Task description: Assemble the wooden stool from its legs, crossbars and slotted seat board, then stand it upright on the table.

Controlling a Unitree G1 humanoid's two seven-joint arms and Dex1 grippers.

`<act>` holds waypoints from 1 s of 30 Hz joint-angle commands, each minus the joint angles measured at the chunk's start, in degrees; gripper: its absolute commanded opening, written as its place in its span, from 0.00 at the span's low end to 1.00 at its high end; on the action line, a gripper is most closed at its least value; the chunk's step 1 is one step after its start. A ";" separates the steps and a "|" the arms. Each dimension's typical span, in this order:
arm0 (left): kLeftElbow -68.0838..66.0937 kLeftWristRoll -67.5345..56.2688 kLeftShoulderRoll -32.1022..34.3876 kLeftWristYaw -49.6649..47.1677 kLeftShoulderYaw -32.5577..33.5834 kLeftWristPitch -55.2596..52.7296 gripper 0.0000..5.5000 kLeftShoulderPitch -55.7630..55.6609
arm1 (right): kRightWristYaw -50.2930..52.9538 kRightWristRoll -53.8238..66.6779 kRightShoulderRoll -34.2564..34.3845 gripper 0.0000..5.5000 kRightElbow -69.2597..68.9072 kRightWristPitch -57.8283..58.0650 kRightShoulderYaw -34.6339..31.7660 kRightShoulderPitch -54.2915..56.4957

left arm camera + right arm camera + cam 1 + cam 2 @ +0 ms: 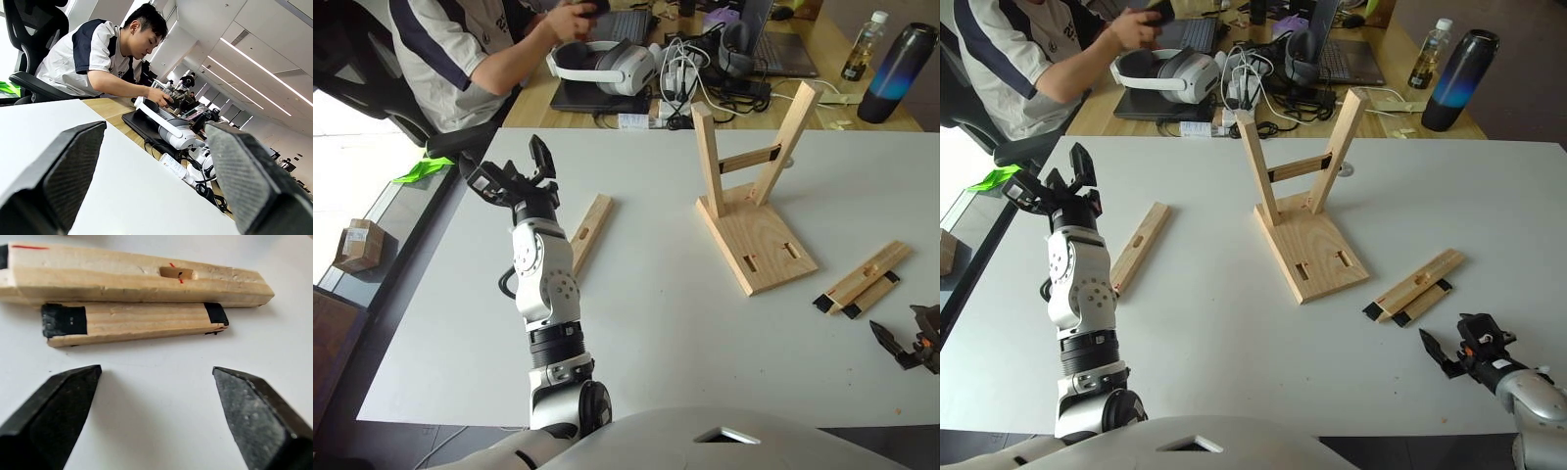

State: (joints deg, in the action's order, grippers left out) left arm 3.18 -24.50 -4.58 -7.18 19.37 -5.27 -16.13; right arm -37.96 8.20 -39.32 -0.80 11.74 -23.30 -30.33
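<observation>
The slotted seat board [769,255] lies flat on the white table, right of centre. Two legs [708,157] stand in its far end, joined by a black-tipped crossbar [749,159]. A loose leg [590,233] lies left of centre. Another loose leg [137,276] and a short crossbar [132,323] with black ends lie side by side at the right. My right gripper [904,331] is open just short of that pair, low over the table. My left gripper [512,171] is open and raised, with nothing in it, left of the loose leg.
A wooden desk [822,93] adjoins the table's far edge, carrying a white headset [602,64], laptops, cables, a bottle [862,44] and a dark cylinder [898,70]. A person sits there at the back left. The table's left edge [421,274] drops to the floor.
</observation>
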 commanded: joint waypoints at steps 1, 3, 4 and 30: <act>0.46 -0.40 0.21 -0.75 0.07 -0.83 0.68 -0.18 | -2.15 2.32 1.77 0.77 -1.01 19.10 8.35 -1.27; 0.16 -0.39 0.25 -0.70 0.07 -0.85 0.68 -0.47 | -1.37 4.48 2.34 0.77 -1.86 24.28 9.07 0.28; -0.02 -0.39 0.32 -0.65 0.08 -0.88 0.68 -0.63 | -0.37 5.34 2.88 0.77 -1.92 26.57 9.22 1.50; -1.92 -0.07 1.14 -0.05 -0.51 -2.19 0.68 -3.05 | 5.93 8.49 -8.80 0.77 17.81 25.15 -2.69 22.83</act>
State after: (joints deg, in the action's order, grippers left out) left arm 1.90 -24.75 -3.99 -7.12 19.31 -6.72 -17.92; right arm -30.72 15.60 -47.78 17.44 35.75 -25.97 -9.63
